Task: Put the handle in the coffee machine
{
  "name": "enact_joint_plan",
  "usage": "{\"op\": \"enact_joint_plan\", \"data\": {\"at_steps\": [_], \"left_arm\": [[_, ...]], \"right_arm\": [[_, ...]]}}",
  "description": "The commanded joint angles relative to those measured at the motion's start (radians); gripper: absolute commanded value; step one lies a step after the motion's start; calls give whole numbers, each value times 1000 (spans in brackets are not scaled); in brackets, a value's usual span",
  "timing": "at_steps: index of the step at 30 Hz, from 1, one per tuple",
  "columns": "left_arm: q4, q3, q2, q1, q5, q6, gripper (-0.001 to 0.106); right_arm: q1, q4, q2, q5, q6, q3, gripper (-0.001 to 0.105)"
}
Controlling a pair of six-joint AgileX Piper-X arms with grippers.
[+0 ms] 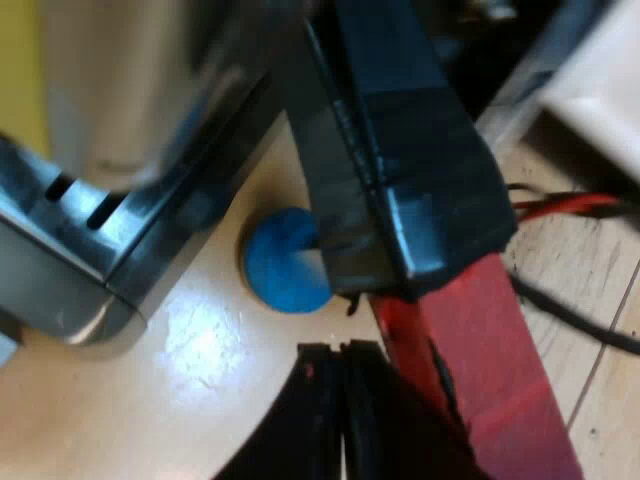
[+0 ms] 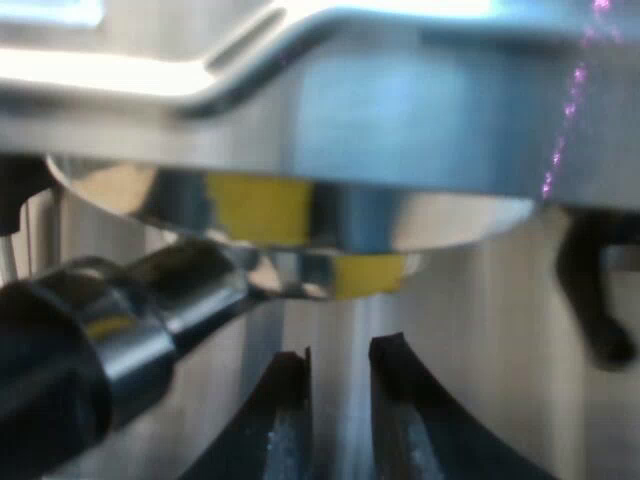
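Note:
The metal holder (image 2: 300, 272) sits up under the espresso machine's (image 2: 400, 110) round steel head. Its glossy dark handle (image 2: 110, 340) slants away from the head, with its end hidden. My right gripper (image 2: 338, 365) is just below the head and beside the handle. It is open by a narrow gap, and only the machine's steel front shows between the fingers. My left gripper (image 1: 340, 352) hangs over the table with its fingers pressed together on nothing. A dark bar (image 1: 400, 150) that turns red (image 1: 480, 370) passes close by its fingertips.
A blue tamper (image 1: 283, 262) stands on the pale wooden table (image 1: 200, 350), by the machine's steel base corner (image 1: 90, 250) and partly behind the dark bar. A black lever or hook (image 2: 595, 290) hangs at the machine's front.

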Motion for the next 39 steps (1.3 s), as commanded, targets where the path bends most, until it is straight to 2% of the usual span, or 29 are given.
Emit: {"op": "enact_joint_plan", "data": {"at_steps": [1, 3, 6, 10, 17, 24, 25, 29, 31, 37, 39], "left_arm": [[18, 6, -41, -21, 73, -37, 1], [-3, 9, -64, -21, 73, -50, 1], [-50, 32, -117, -21, 64, -107, 1], [-72, 73, -148, -21, 49, -109, 1], [-100, 134, -152, -21, 50, -137, 1], [-122, 134, -152, -21, 50, -155, 1], [-122, 134, -152, -21, 50, -155, 1], [-122, 134, -152, -21, 50, -169, 1], [-122, 134, -152, -21, 50, -181, 1], [-130, 134, -152, -21, 50, -203, 1], [-123, 134, -152, -21, 59, -218, 1]], "right_arm": [[20, 20, -188, -24, 40, 32, 20], [30, 48, -219, -32, 52, 63, 20], [55, 130, -291, -76, 109, 117, 20], [75, 222, -356, -96, 172, 143, 20], [102, 536, -536, -267, 305, 156, 20], [134, 753, -686, -439, 323, 156, 21], [138, 778, -712, -448, 331, 156, 23], [147, 871, -797, -496, 339, 156, 47], [147, 907, -829, -515, 376, 156, 56], [147, 1032, -912, -524, 400, 156, 56], [147, 1075, -931, -560, 400, 156, 56]]}}
